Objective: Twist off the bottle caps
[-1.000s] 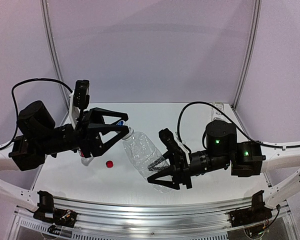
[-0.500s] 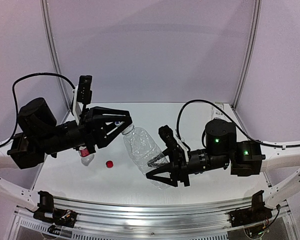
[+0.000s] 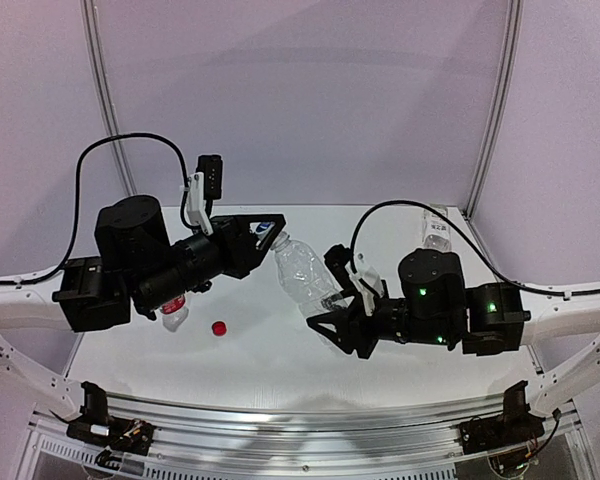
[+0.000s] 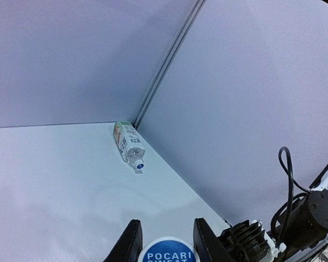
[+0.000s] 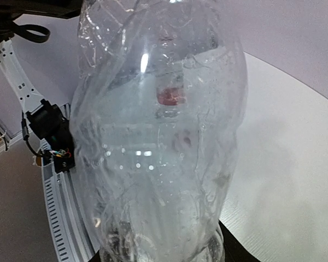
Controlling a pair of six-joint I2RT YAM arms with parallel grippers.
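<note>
Tight gripper [image 4: 167, 223] around blue cap [image 4: 168, 252]

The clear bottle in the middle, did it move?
Yes. In the top view the clear bottle moved toward the far side, away from the red cap, which stayed put.

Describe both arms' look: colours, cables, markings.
The left arm and right arm are black, with cylindrical joint housings and white lower links. A black cable loops over each. The left gripper and right gripper carry black, triangular-framed fingers. Green lights glow on the right arm.
</note>
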